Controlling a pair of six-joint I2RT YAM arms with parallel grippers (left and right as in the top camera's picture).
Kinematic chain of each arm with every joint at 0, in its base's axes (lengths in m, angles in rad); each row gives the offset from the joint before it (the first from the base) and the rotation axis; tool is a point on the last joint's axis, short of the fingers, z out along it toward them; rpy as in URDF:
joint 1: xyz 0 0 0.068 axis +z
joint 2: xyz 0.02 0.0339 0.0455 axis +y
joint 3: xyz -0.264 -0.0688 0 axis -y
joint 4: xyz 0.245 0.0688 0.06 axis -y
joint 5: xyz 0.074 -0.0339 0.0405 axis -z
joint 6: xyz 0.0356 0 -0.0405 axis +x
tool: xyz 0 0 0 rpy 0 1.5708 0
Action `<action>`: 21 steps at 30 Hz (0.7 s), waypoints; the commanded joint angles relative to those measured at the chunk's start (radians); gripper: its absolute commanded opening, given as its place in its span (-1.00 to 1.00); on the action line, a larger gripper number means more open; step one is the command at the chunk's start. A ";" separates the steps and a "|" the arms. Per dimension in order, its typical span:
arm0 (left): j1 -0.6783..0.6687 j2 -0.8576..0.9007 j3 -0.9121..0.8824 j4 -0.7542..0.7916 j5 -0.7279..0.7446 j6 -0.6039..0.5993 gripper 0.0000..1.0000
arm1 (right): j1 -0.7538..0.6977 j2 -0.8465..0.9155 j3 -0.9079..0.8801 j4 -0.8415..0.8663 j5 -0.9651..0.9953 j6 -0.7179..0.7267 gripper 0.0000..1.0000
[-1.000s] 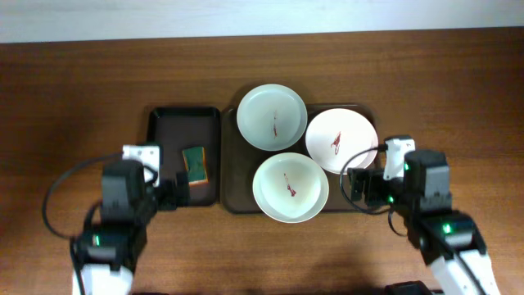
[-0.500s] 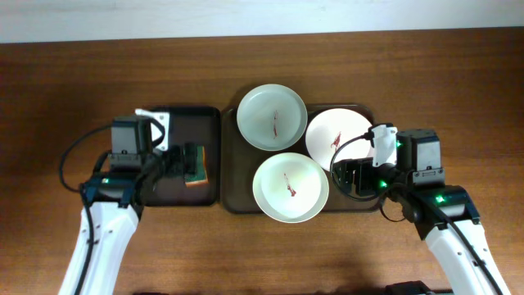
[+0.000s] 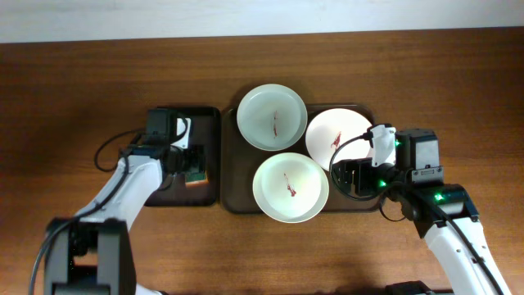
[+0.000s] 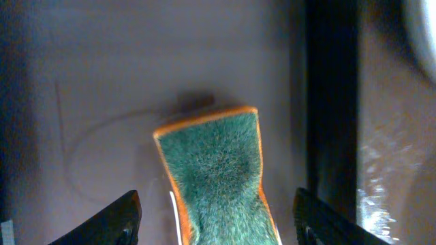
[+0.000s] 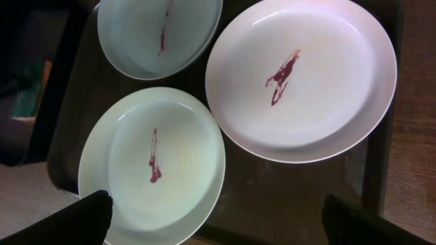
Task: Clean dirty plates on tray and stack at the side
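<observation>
Three plates, each smeared red, sit clustered on the big tray at the centre of the overhead view. The right gripper hangs over them, fingers wide apart, holding nothing. Over at centre left, the left gripper straddles the sponge (green, orange-edged) on the small tray, jaws apart with a gap on either side.

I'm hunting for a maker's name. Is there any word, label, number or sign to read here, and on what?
None can be read. The plates, tray, sponge and small tray bear no writing; the red marks on the plates are smears, not signs. The right arm shows only green lights.
</observation>
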 commanded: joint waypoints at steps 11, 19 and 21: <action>-0.045 0.073 0.014 -0.017 0.009 0.002 -1.00 | 0.009 0.003 0.021 0.006 -0.013 0.001 0.97; -0.043 0.021 0.040 -0.055 0.009 0.002 -1.00 | 0.009 0.003 0.021 0.007 -0.012 0.001 0.90; -0.043 -0.014 0.056 -0.054 0.009 0.002 -1.00 | 0.009 0.005 0.021 0.008 -0.013 0.001 0.78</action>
